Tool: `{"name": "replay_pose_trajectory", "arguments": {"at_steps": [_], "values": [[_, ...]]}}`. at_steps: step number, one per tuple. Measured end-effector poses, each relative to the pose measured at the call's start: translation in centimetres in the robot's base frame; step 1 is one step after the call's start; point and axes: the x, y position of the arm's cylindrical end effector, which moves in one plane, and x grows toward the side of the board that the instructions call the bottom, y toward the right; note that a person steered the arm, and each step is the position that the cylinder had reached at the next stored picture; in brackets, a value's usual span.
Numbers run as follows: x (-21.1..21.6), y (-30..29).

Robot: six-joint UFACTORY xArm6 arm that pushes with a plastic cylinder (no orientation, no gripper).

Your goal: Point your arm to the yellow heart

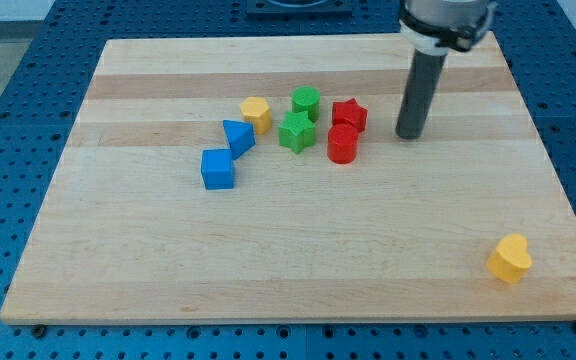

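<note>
The yellow heart (510,258) lies alone near the board's bottom right corner. My tip (409,134) rests on the board at the upper right, well above and to the left of the heart. It stands just right of the red star (349,116) and apart from it. The rod (422,90) rises straight up from the tip.
A cluster sits left of my tip: red cylinder (342,144), green star (296,132), green cylinder (306,102), yellow hexagon (256,112), blue triangle (238,136), blue cube (218,169). The wooden board (298,260) lies on a blue perforated table.
</note>
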Motion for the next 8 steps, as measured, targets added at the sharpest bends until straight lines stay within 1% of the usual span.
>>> {"name": "replay_pose_trajectory", "arguments": {"at_steps": [1,2,3,4,8], "values": [[-3.7,-1.1],[-5.8,-3.6],[-5.8,-7.2],[-5.1,-8.9],[-1.1,-8.7]]}}
